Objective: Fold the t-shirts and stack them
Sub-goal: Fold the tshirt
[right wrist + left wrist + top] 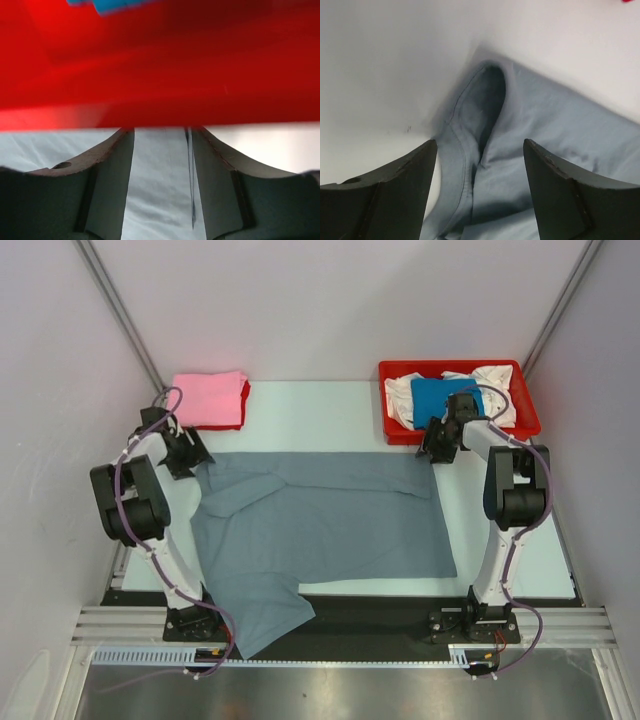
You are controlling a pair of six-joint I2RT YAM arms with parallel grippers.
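grey t-shirt: spread flat across mid-frame, its lower-left part lapping over the dark strip
left gripper: jaws wide apart over the shirt's upper-left corner, gripping nothing
right gripper: jaws parted at the upper-right corner, right by the red tray
pink t-shirt: folded, upper left
blue t-shirt, white t-shirt: in the tray

White bench: slate grey t-shirt spread flat across middle, near-left part spilling past near edge. Far-left corner: folded pink t-shirt atop red t-shirt. Far-right corner: red tray, just beyond grey shirt's far-right corner.
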